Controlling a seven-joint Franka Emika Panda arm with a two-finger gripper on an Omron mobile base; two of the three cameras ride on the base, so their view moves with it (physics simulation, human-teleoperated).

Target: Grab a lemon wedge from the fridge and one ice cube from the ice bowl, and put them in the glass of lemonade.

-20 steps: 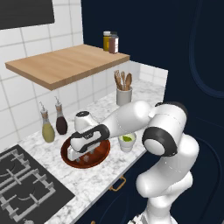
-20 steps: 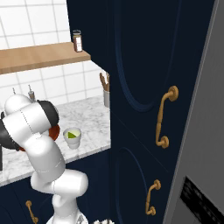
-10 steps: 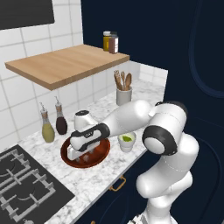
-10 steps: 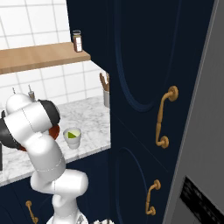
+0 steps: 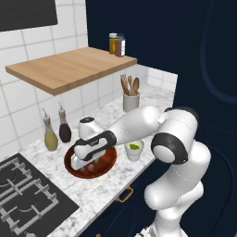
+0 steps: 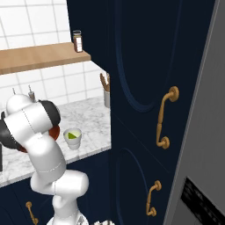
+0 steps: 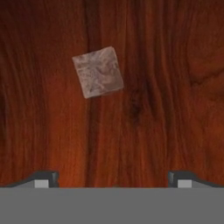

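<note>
On the marble tabletop (image 5: 115,180), the ice bowl (image 5: 107,165) lies under the hand (image 7: 112,177), fingers wide apart and empty above one ice cube (image 7: 97,71), probably light, hard and slippery, best pinched across two opposite flat faces.

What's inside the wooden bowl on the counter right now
In the hand view, one pale ice cube lies on the bowl's reddish wood floor. From the left base view the end effector hangs over the bowl and covers much of its inside, so further cubes cannot be counted.
</note>
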